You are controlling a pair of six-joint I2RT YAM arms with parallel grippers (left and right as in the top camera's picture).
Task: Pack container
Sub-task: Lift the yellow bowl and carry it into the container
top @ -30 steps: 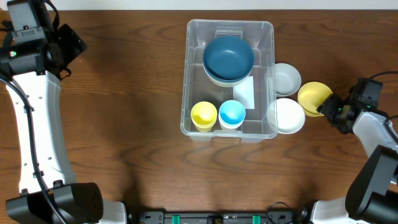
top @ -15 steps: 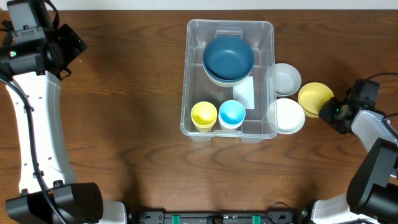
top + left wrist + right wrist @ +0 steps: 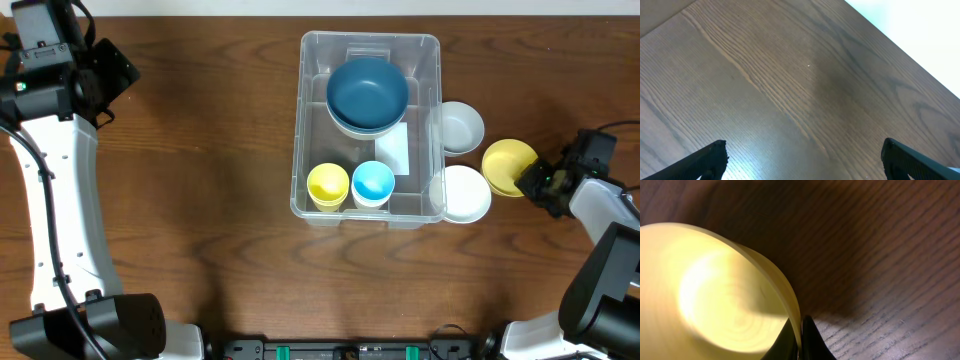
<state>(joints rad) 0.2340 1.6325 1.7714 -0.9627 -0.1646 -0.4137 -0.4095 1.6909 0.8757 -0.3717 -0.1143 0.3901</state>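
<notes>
Container (image 3: pixel 298 140): on the table (image 3: pixel 200 200), close to the far edge, slightly right of the middle, upright and open.
Inside: blue bowl (image 3: pixel 368 93) at the far end; yellow cup (image 3: pixel 328 185) and blue cup (image 3: pixel 373 183) side by side at the near end; white label (image 3: pixel 395 150) on the bottom between bowl and cups.
Outside, along the right wall: far white bowl (image 3: pixel 461 127) and near white bowl (image 3: pixel 466 192). The yellow bowl (image 3: pixel 508 165) is just right of them.
Right gripper (image 3: pixel 528 180): near the right edge, jaws almost together, pinching the yellow bowl's rim (image 3: pixel 799 330).
Left gripper (image 3: pixel 802 152): over the far left corner, jaws spread wide, nothing between them, bare wood below.
</notes>
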